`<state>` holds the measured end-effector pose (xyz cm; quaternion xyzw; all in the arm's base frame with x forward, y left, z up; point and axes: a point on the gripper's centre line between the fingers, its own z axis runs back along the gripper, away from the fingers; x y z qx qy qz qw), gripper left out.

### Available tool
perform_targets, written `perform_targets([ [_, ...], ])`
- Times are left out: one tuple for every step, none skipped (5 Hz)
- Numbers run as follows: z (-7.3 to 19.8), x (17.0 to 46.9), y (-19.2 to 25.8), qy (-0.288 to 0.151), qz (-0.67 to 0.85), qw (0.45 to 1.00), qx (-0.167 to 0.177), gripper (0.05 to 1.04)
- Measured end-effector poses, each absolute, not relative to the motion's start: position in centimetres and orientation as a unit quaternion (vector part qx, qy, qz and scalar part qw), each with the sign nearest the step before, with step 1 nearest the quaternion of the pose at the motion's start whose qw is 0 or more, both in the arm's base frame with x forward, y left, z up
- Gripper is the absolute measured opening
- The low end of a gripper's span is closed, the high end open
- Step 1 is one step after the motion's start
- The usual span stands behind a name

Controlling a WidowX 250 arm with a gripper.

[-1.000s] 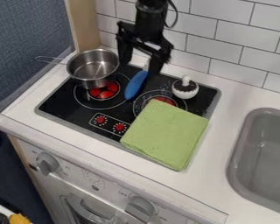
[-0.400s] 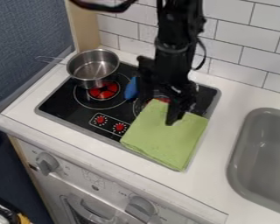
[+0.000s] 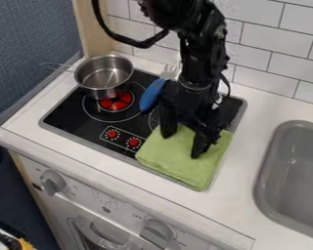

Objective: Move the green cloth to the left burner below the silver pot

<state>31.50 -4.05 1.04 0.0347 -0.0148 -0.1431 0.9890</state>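
While a textured blue wall (image 3: 28, 44) takes up the far left, a pale wooden panel (image 3: 92, 29) stands right by it. Next up, the silver pot (image 3: 103, 80) sits on the black cooktop (image 3: 74, 117), partly over the glowing left burner (image 3: 115, 101), with two red knobs (image 3: 112, 133) lower down. Then there's a blue-handled utensil (image 3: 150, 95), and the green cloth (image 3: 172, 163) lies folded over the cooktop's front right. The gripper (image 3: 183, 145) is down at it, jaws spread apart. White tiles (image 3: 270, 53) run behind, and a gray sink (image 3: 277, 156) sits in the white counter (image 3: 244, 195) at right.
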Motion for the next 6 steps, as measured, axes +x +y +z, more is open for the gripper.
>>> perform_targets([
  [0.8,32.2,-3.8,-0.031,-0.137,0.989,0.045,1.005],
  [0.9,32.2,-2.2,-0.030,-0.123,0.990,0.054,1.004],
  [1.0,31.5,-0.2,-0.041,-0.101,0.992,0.062,1.002],
  [1.3,30.1,3.5,-0.034,-0.061,0.995,0.072,1.001],
  [1.4,29.4,6.0,-0.027,-0.042,0.996,0.080,1.002],
  [1.8,28.9,8.7,-0.014,-0.022,0.995,0.094,1.001],
])
